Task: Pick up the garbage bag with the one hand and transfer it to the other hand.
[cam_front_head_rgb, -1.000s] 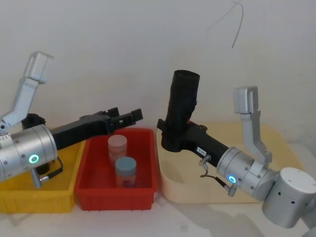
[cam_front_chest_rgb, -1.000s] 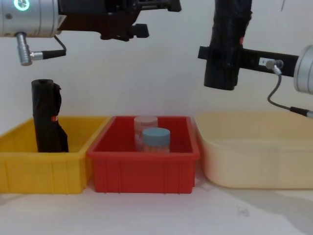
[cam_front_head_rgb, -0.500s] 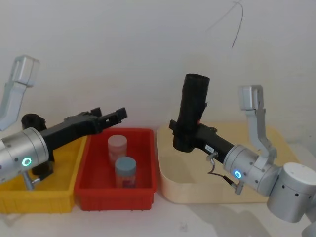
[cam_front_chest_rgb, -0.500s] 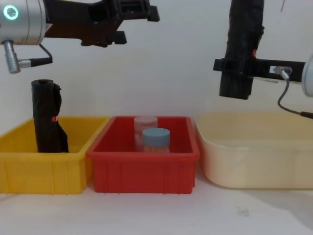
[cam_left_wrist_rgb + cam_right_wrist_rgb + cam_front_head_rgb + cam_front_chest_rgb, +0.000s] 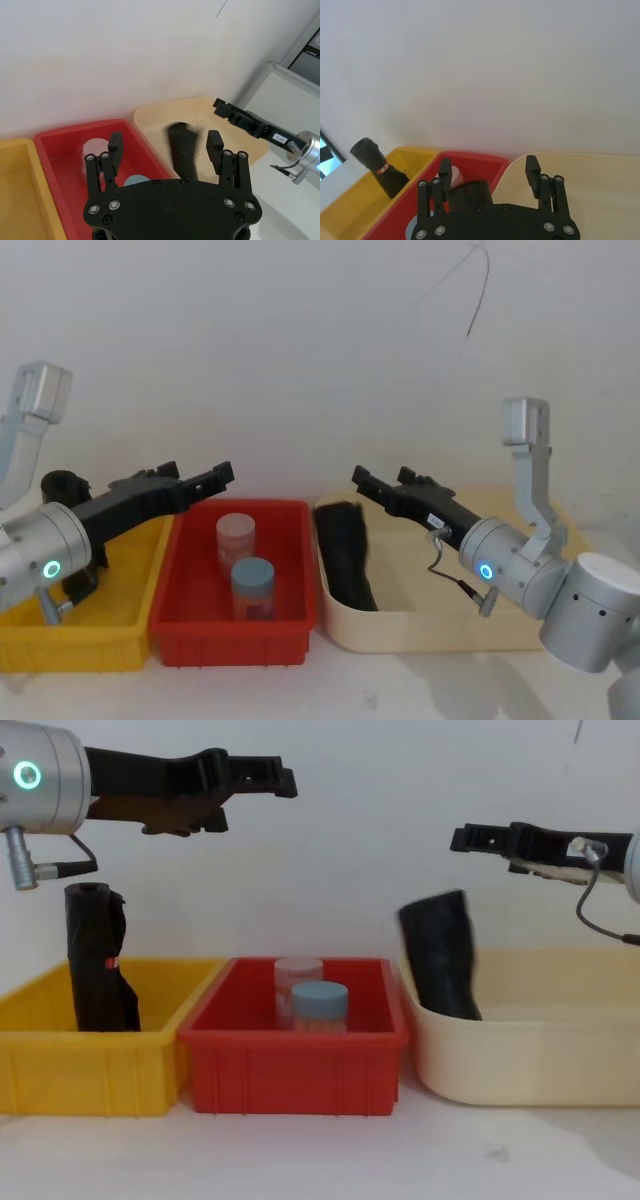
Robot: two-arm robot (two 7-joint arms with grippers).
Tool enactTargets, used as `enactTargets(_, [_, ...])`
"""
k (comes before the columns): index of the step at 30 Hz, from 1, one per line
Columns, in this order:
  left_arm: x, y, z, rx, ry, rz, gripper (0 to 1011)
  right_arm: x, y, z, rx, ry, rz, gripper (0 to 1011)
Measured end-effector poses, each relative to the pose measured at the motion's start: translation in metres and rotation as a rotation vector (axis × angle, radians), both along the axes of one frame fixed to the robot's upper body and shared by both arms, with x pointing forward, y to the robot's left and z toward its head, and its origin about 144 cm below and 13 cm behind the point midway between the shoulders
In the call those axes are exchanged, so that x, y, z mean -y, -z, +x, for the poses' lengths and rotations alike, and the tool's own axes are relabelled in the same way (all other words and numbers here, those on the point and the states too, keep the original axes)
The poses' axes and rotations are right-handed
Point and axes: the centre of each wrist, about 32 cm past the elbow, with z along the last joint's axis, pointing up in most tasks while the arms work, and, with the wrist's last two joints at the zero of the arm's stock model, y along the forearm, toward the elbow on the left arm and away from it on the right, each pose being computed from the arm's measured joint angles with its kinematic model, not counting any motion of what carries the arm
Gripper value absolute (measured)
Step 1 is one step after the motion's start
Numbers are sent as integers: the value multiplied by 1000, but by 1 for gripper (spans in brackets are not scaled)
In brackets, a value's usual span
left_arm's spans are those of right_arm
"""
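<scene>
Soft, even light fills every view, leaving the white wall (image 5: 300,340) pale and flat, with only faint shadows on the worktop (image 5: 320,1150). The garbage bag (image 5: 182,150) is smeared by motion blur, its edges soft.

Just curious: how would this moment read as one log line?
left end effector: open, empty | right end effector: open, empty, over beige tub | garbage bag: unheld, leaning inside tub's left wall

The left tray (image 5: 100,1070) holds a roll (image 5: 95,960), the middle tray (image 5: 295,1070) two jars (image 5: 320,1007) (one behind the other), the right tray (image 5: 530,1060) the garbage bag (image 5: 440,955).
</scene>
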Motion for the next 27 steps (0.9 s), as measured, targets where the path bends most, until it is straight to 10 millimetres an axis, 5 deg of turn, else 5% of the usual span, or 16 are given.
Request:
enactTargets(6, [0,1,1,1,-19,9,1002,1,-4,2,-6,33,14,1001])
enactTargets(27, [0,3,2,2,-43,21,1002,-5,-22,-6,76,-43,-37,1001])
